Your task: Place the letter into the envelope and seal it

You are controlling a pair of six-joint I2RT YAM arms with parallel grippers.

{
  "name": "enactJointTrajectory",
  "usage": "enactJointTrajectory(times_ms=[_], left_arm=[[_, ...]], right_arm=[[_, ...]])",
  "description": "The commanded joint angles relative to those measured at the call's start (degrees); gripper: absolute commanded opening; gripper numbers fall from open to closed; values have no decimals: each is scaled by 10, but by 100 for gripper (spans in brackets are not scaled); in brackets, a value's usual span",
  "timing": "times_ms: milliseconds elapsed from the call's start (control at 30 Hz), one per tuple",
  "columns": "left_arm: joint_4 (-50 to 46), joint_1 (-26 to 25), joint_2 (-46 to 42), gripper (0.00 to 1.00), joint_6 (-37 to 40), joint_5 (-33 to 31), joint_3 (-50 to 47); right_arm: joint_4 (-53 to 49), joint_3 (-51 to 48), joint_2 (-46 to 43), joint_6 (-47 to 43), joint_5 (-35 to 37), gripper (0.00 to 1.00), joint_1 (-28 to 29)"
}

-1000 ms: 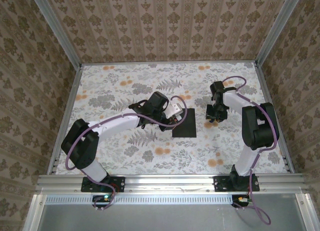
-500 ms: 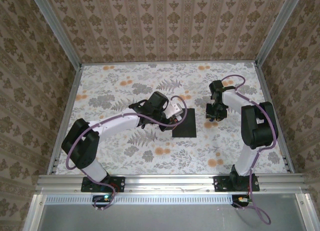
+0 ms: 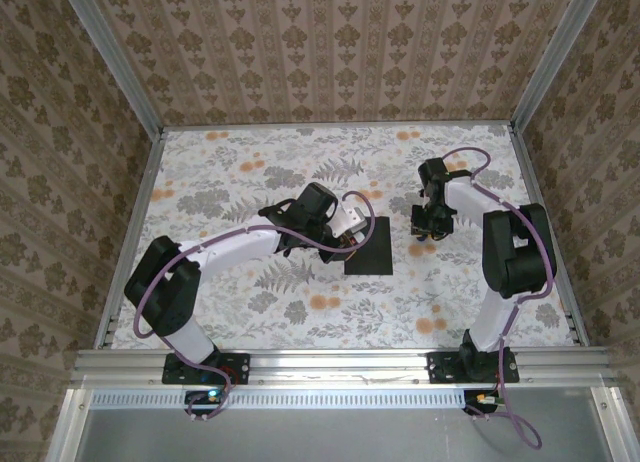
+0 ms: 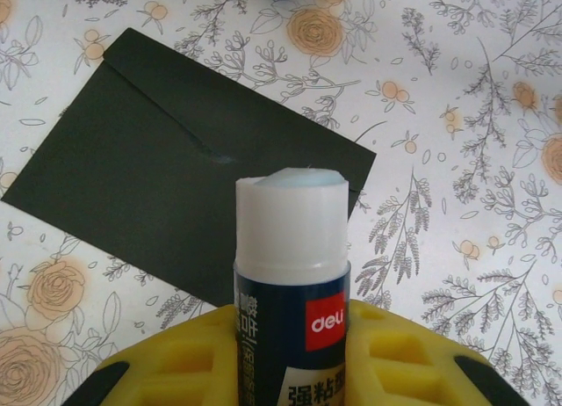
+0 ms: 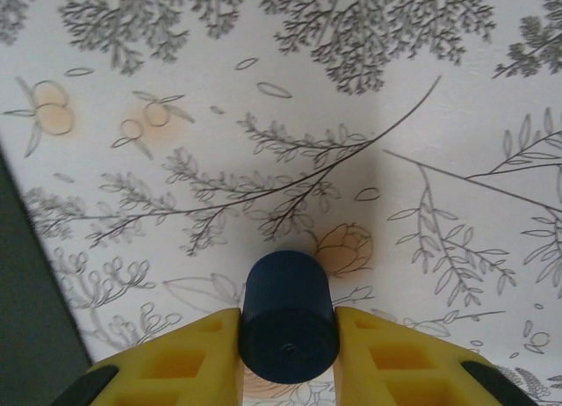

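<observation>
Since the black envelope point(image 4: 167, 169) lies flap-down, sealing looks nearly done. Left gripper point(image 4: 290, 340) pinches the uncapped glue stick point(image 4: 290, 248); right gripper point(image 5: 288, 340) pinches its cap point(image 5: 288, 305).

1. The glue stick point(image 4: 291, 274), seen from the left wrist, has a dark blue label with a red square patch point(image 4: 323, 323) on it. The patch carries the brand "deli" in white lower-case letters.
2. Below that patch, large dark Chinese characters read "强粘". The bottom edge of the picture cuts the row off.
3. A column of small white marks runs down the label's left side, just above the left fingers point(image 4: 176, 366). They are probably Chinese characters too, but they are too small and turned too far away to read.
</observation>
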Motion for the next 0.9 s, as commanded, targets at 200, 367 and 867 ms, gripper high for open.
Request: enactJointTrajectory(times_ms=[200, 367, 867], left_arm=[[-54, 4, 27, 0, 44, 60, 43], [-81, 2, 26, 0, 73, 66, 49], [-140, 4, 23, 0, 148, 76, 67]], right_arm=[[-73, 29, -78, -49, -120, 29, 1], [-101, 43, -91, -64, -245, 30, -11], [-88, 22, -108, -79, -492, 30, -14]])
